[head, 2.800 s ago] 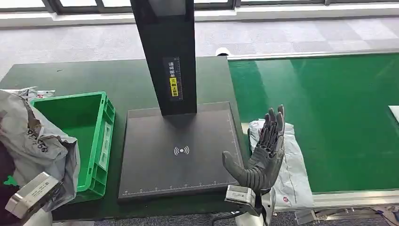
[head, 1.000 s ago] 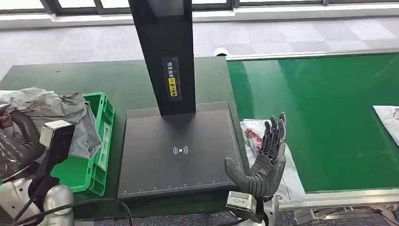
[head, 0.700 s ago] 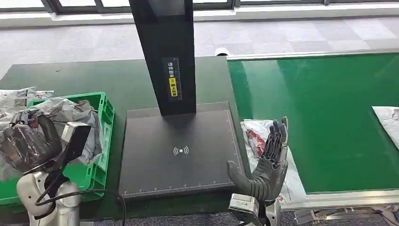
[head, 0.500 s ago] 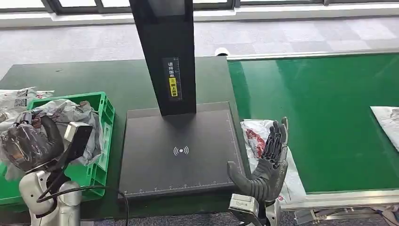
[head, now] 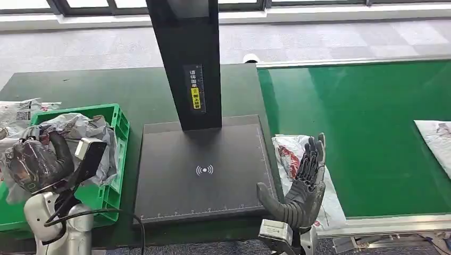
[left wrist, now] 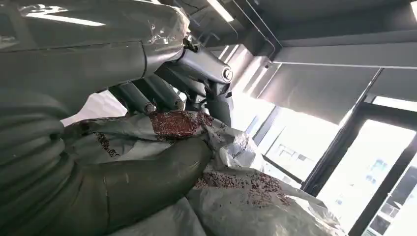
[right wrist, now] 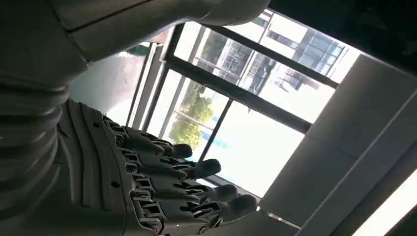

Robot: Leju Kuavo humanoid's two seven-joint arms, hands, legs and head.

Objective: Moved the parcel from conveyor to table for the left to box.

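The head view looks forward and down from high above the black scanner pad [head: 205, 170], taking in the green crate [head: 109, 159] beside it. The left wrist view sits close behind the left hand [left wrist: 147, 147], facing upward toward windows. The right wrist view does likewise behind the right hand [right wrist: 147, 196]. Both hands also appear in the head view.

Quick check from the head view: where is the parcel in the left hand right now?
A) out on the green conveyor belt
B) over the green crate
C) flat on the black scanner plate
B: the left hand grips the crumpled grey parcel over the green crate.
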